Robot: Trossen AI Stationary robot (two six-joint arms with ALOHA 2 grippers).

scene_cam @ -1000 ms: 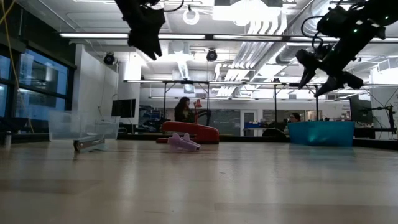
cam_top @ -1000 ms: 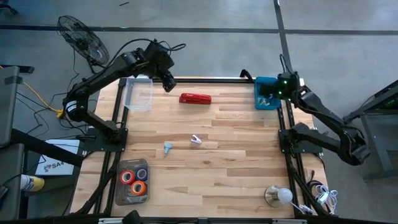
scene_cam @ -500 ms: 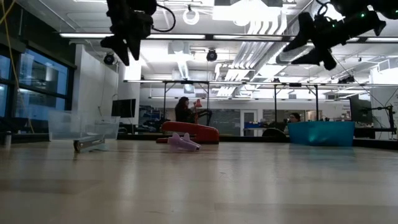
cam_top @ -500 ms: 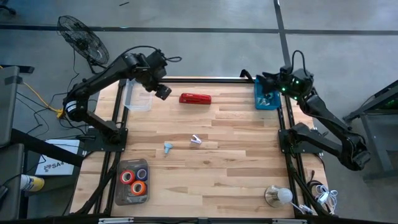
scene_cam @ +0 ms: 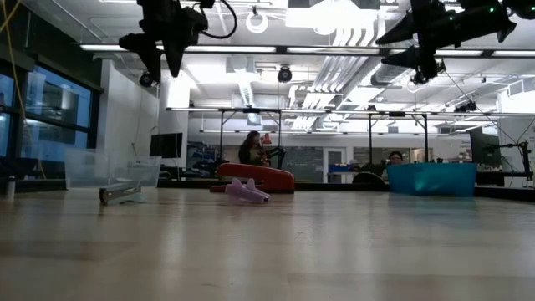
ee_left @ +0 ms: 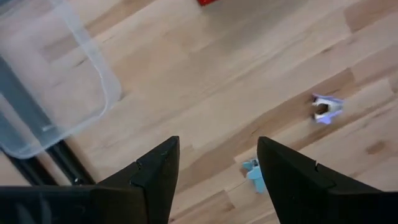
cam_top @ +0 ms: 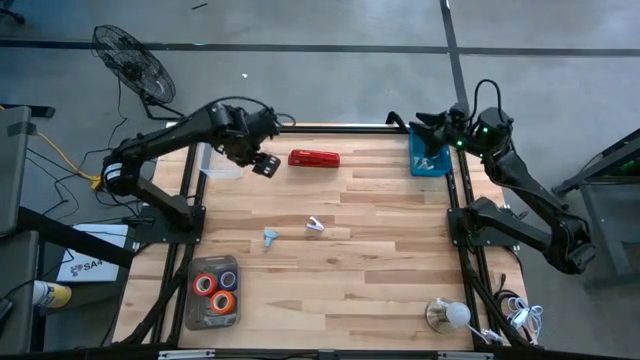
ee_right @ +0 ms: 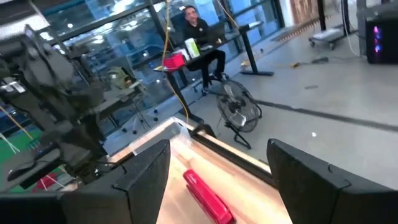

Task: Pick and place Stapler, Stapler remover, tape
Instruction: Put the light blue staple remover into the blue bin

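The red stapler (cam_top: 314,158) lies flat near the table's far edge and also shows in the right wrist view (ee_right: 208,193) and the low view (scene_cam: 255,177). Two small claw-shaped staple removers, one pale purple (cam_top: 315,226) (ee_left: 324,109) and one light blue (cam_top: 270,237) (ee_left: 252,172), lie mid-table. Tape rolls (cam_top: 215,290) sit in a grey tray at the near left. My left gripper (cam_top: 263,164) (ee_left: 217,142) hangs open and empty in the air between the clear container (cam_top: 222,155) and the stapler. My right gripper (cam_top: 432,128) (ee_right: 219,144) is open and empty, high above the blue bin (cam_top: 428,152).
The clear plastic container (ee_left: 50,93) stands at the far left, the blue bin (scene_cam: 430,178) at the far right. A black frame (cam_top: 462,215) edges the table. A fan (cam_top: 130,60) stands beyond the far left corner. People sit in the room behind (ee_right: 199,37).
My left gripper has come a little toward the near edge from beside the clear container and has turned about its wrist, staying open. My right gripper has risen higher above the blue bin and tipped from pointing down to pointing level toward the table's left. The objects have not moved.
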